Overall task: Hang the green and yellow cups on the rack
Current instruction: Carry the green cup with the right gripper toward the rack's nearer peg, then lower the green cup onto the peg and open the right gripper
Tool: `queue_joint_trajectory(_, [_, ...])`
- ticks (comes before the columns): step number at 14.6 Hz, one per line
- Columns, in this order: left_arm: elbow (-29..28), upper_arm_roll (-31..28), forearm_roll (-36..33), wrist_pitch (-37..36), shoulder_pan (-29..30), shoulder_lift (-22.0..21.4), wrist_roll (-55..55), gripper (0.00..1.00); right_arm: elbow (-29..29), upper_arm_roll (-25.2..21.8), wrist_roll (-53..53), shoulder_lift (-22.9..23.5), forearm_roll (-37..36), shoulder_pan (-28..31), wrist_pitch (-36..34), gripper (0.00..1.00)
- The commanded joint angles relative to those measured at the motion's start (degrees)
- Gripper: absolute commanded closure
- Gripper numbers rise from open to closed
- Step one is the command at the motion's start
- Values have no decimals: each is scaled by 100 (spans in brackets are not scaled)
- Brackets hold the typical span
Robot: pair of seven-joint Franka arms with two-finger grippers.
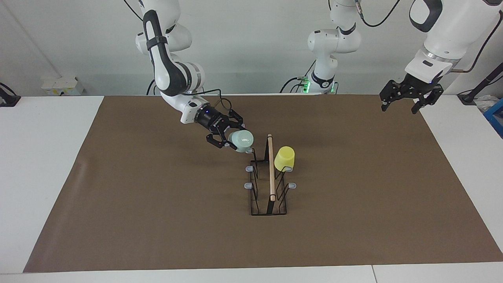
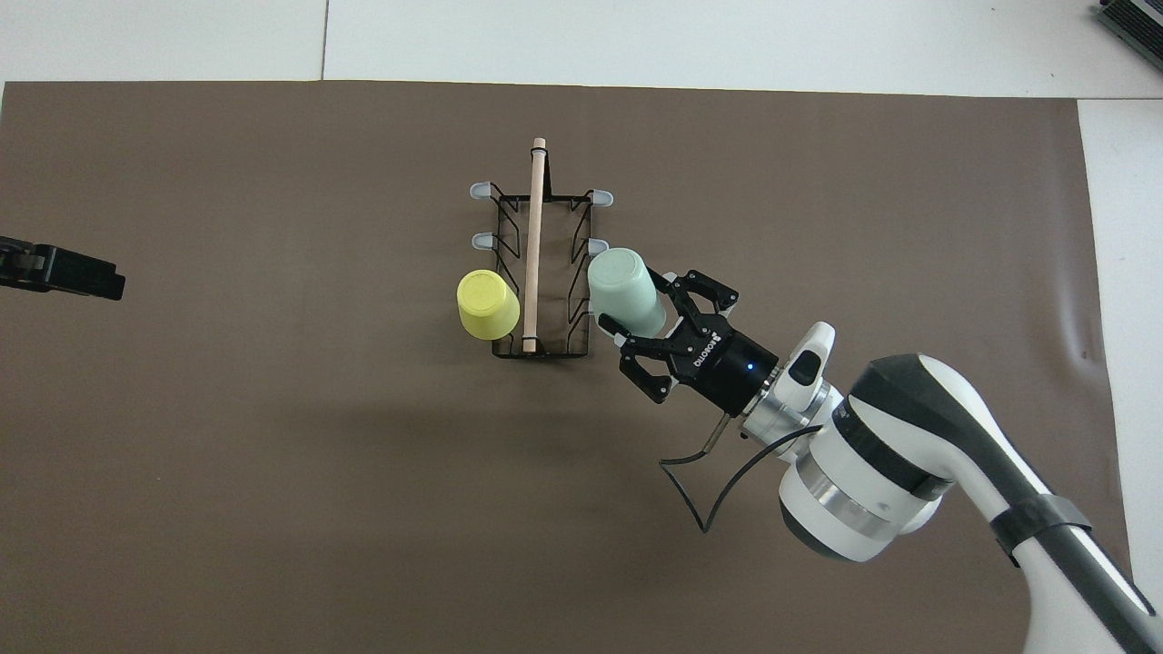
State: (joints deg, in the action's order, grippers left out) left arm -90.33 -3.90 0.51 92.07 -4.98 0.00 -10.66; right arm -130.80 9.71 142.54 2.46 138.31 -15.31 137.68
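Note:
The rack [image 1: 271,169] stands mid-table on the brown mat, its wooden bar running away from the robots; it also shows in the overhead view [image 2: 534,236]. The yellow cup [image 1: 284,158] [image 2: 488,304] hangs mouth-down on the prong nearest the robots on the left arm's side. The green cup [image 1: 241,141] [image 2: 625,292] sits tilted at the matching prong on the right arm's side. My right gripper [image 1: 231,135] [image 2: 650,318] is closed on the green cup's mouth end. My left gripper [image 1: 399,109] [image 2: 109,283] waits open and empty, raised over its end of the table.
The brown mat [image 1: 157,204] covers most of the white table [image 1: 39,157]. Four grey-tipped prongs stand free farther from the robots. A third arm's base [image 1: 324,78] stands at the robots' edge. A blue box [image 1: 496,116] lies off the left arm's end.

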Motion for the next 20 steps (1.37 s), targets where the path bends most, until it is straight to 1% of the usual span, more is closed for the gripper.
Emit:
queue_joint_trajectory(1, [-178,-32,-95,-22,-38,-176,2,0,265,4,248,220,267,-95,128,53])
queue_joint_trajectory(4, [-178,-32,-95,-22,-38,-176,2,0,370,4,266,308,311,-103,172,53])
queue_joint_trajectory(7, [-178,-32,-95,-22,-38,-176,2,0,484,4,546,501,512,-121,172,53])
queue_joint_trajectory(9, [-178,-32,-95,-22,-38,-176,2,0,494,4,565,571,583,-209,102,53])
queue_joint_trajectory(11, [-178,-32,-95,-22,-38,-176,2,0,494,4,696,615,829,-253,75,53])
queue_joint_trajectory(13, [-178,-32,-95,-22,-38,-176,2,0,520,4,749,677,838,-297,40,53])
queue_joint_trajectory(15, [-178,-32,-95,-22,-38,-176,2,0,520,4,854,817,917,-297,-196,53])
queue_joint_trajectory(17, [-178,-32,-86,-22,-38,-176,2,0,520,-4,1161,1115,1232,-297,-652,53])
queue_joint_trajectory(20, [-178,-32,-95,-22,-38,-176,2,0,494,-13,1277,1160,1216,-262,-646,52])
